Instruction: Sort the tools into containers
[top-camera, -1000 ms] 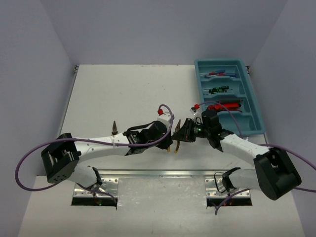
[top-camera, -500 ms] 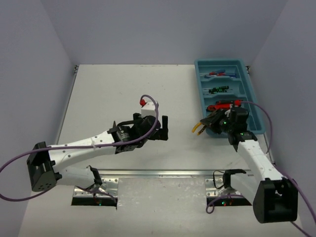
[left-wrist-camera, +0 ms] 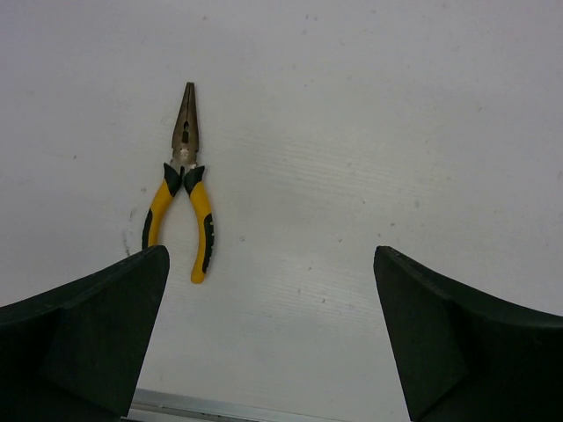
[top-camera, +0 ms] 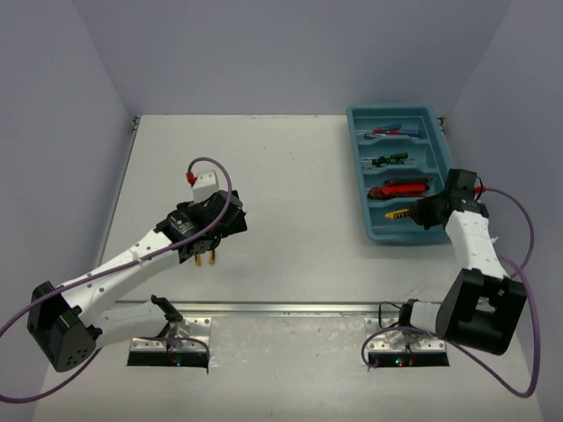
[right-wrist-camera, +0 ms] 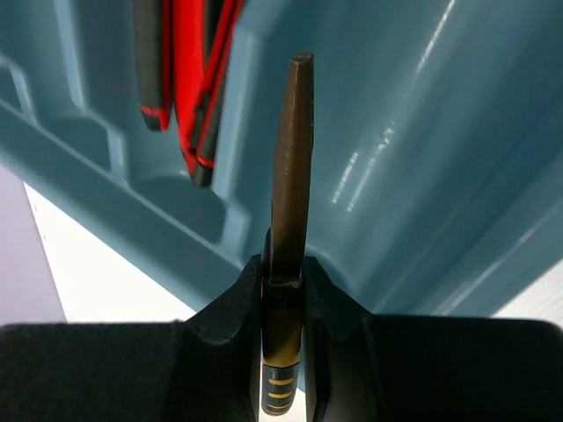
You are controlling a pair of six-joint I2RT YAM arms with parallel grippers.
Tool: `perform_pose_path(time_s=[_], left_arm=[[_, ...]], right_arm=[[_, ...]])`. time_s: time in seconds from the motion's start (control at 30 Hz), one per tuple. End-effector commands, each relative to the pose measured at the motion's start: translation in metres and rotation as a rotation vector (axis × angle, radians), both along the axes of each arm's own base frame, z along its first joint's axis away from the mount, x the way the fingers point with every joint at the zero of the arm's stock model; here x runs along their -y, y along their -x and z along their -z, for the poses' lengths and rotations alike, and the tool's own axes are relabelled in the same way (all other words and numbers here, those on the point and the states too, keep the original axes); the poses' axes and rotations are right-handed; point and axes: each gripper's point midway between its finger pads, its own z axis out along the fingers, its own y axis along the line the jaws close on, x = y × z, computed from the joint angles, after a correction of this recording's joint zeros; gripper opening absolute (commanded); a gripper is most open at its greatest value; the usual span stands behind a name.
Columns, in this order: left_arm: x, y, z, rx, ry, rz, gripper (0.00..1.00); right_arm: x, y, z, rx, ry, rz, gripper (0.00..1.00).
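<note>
Pliers over the teal tray [top-camera: 391,111]: we see the right gripper [right-wrist-camera: 283,274] clamped tight on a pair of dark-nosed pliers [right-wrist-camera: 291,149]. The metal nose sticks out ahead of the fingers, over the tray's nearest compartment. From above, the yellow handle shows just beside the gripper. In the next compartment lie red-handled knives [top-camera: 405,185], with black-green screwdrivers [top-camera: 388,161] in the one beyond and blue-handled screwdrivers [top-camera: 387,132] in the farthest. Across the white table [top-camera: 290,167], well apart from the tray, the left gripper [left-wrist-camera: 271,264] hangs with its fingers spread wide, gripping nothing. Below it, we make out needle-nose pliers [left-wrist-camera: 183,189] lying flat on the table, yellow-and-black handles toward the near edge and closed nose pointing away. We cannot tell how high the gripper hangs above them.
</note>
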Motion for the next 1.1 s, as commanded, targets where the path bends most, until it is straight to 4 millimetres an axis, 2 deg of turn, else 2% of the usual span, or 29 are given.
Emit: perform_pose_path(time_s=[0.0, 0.03, 0.13, 0.3, 0.37, 0.47, 0.5, 0.63, 0.8, 0.97, 1.07], left_arm=[[0.002, 0.0, -0.007, 0.017, 0.035, 0.026, 1.0], [0.002, 0.0, -0.008, 0.017, 0.037, 0.025, 1.0], [0.003, -0.001, -0.006, 0.008, 0.026, 0.023, 1.0], [-0.002, -0.002, -0.004, -0.001, 0.015, 0.003, 1.0], [-0.003, -0.003, -0.007, 0.005, 0.018, -0.001, 1.0], [-0.004, -0.005, -0.011, 0.011, 0.017, -0.002, 1.0], [-0.004, -0.006, -0.012, 0.011, 0.016, -0.002, 1.0], [-0.006, -0.011, -0.007, -0.006, -0.01, -0.019, 1.0], [-0.022, -0.02, 0.02, -0.102, -0.007, -0.062, 1.0], [-0.064, -0.024, 0.05, -0.217, 0.086, -0.178, 1.0], [-0.086, -0.02, 0.07, -0.282, 0.145, -0.237, 1.0]], right_arm=[[0.018, -0.002, -0.014, -0.178, -0.042, 0.175, 0.0], [0.018, -0.002, -0.006, -0.208, -0.049, 0.174, 0.0], [0.016, -0.005, -0.005, -0.294, -0.074, 0.151, 0.04], [0.017, 0.002, 0.001, -0.375, -0.075, 0.14, 0.14], [0.017, 0.006, 0.005, -0.385, -0.07, 0.138, 0.22], [0.018, 0.01, 0.004, -0.379, -0.057, 0.143, 0.8], [0.019, 0.01, 0.003, -0.373, -0.052, 0.143, 0.88], [0.018, 0.005, -0.004, -0.335, -0.045, 0.124, 0.91], [0.015, -0.009, -0.028, -0.246, -0.035, 0.044, 0.96], [-0.003, -0.026, -0.073, 0.055, 0.048, -0.188, 0.99], [-0.034, -0.028, -0.103, 0.315, 0.076, -0.401, 0.99]])
